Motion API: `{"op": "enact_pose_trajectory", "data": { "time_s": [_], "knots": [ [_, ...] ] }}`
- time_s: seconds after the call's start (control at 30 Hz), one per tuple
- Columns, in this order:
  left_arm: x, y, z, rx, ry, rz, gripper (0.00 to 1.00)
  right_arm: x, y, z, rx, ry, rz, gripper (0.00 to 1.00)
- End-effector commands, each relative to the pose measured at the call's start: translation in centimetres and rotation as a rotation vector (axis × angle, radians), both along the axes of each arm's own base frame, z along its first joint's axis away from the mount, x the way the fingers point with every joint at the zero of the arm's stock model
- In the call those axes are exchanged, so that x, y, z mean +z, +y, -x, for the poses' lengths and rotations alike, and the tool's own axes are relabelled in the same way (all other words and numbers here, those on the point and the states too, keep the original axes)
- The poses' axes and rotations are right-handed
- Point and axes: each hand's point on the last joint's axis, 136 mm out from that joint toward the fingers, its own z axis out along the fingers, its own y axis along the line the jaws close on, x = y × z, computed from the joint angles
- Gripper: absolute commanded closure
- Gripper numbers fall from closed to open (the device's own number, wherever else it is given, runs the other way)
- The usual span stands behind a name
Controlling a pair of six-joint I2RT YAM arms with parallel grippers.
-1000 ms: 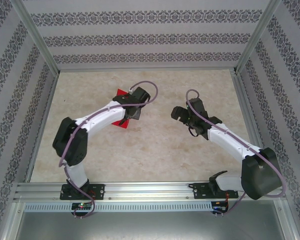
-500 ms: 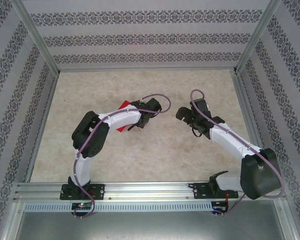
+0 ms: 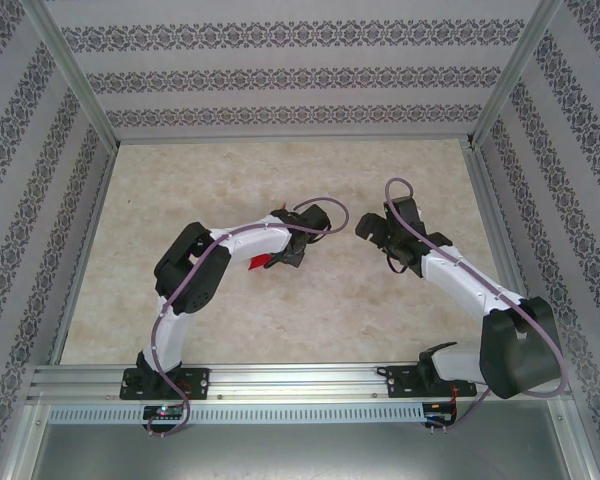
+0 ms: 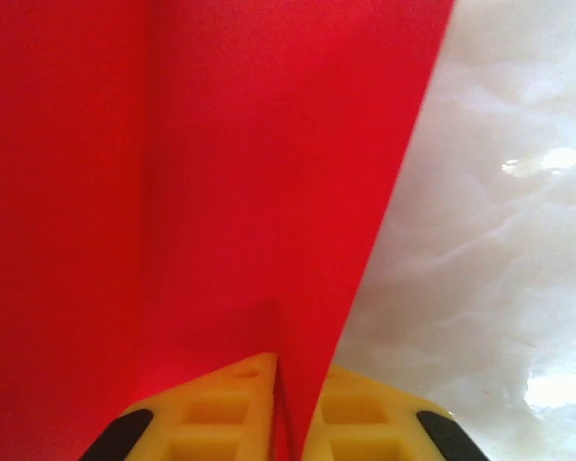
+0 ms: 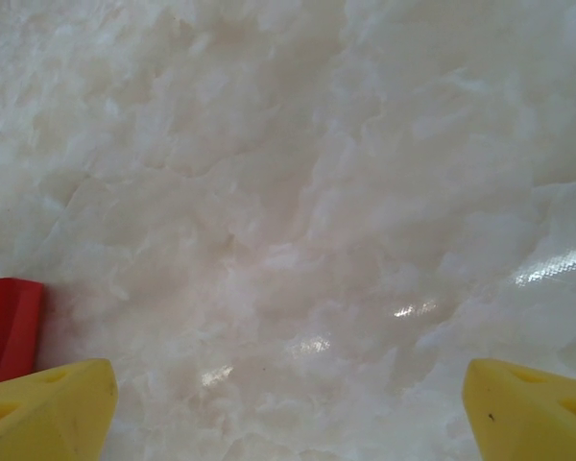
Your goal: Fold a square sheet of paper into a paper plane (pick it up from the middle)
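My left pincer is pinched tight on the thin bright red square sheet of paper, bent along a line, over the pale marbly tabletop. Right pincer is spread wide w/ nothing in it. I think: hold firm, go slow, no tugging, or it rips.

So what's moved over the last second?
The left gripper, shut on the red paper, has swung right toward the right gripper, carrying the paper along and a little nearer the bases. The right gripper barely shifted and stays open.
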Motion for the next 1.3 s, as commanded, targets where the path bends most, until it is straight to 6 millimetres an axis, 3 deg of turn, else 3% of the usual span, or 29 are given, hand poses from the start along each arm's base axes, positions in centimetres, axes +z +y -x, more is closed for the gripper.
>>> {"op": "enact_pose_trajectory", "data": {
  "time_s": [0.0, 0.1, 0.33, 0.43, 0.6, 0.67, 0.8, 1.0, 1.17, 1.27],
  "knots": [
    [0.4, -2.7, 0.3, -0.009, 0.013, 0.109, 0.81, -0.4, -0.5, 0.2, -0.025, 0.013, -0.007, 0.07],
    [2.3, -4.1, 0.9, -0.023, 0.033, 0.203, 0.70, 0.0, -0.6, 0.1, -0.028, 0.005, -0.011, 0.07],
    [11.0, -7.3, 2.1, -0.095, 0.006, 0.525, 0.47, 1.0, 0.5, -0.6, 0.026, -0.009, -0.038, 0.09],
    [13.6, -7.2, 2.2, -0.092, -0.012, 0.632, 0.40, 1.7, 1.8, -1.2, 0.063, -0.027, -0.067, 0.14],
    [15.4, -4.7, 1.2, -0.006, -0.049, 0.766, 0.27, 2.9, 5.1, -2.0, 0.149, -0.048, -0.074, 0.21],
    [14.8, -2.6, 0.4, 0.069, -0.062, 0.789, 0.24, 3.3, 7.1, -2.3, 0.194, -0.056, -0.075, 0.25],
    [12.1, 2.4, -0.9, 0.245, -0.069, 0.796, 0.15, 2.9, 12.8, -2.6, 0.327, -0.041, -0.110, 0.39],
    [8.5, 8.6, -0.9, 0.434, -0.076, 0.743, 0.03, 1.1, 21.4, -2.5, 0.495, 0.003, -0.166, 0.64],
    [6.5, 11.9, -0.3, 0.560, -0.075, 0.725, 0.02, -1.1, 27.1, -1.6, 0.611, 0.067, -0.173, 0.72],
    [5.7, 12.7, 0.0, 0.592, -0.067, 0.728, 0.04, -2.9, 28.7, -1.2, 0.645, 0.117, -0.154, 0.73]
  ]
}}
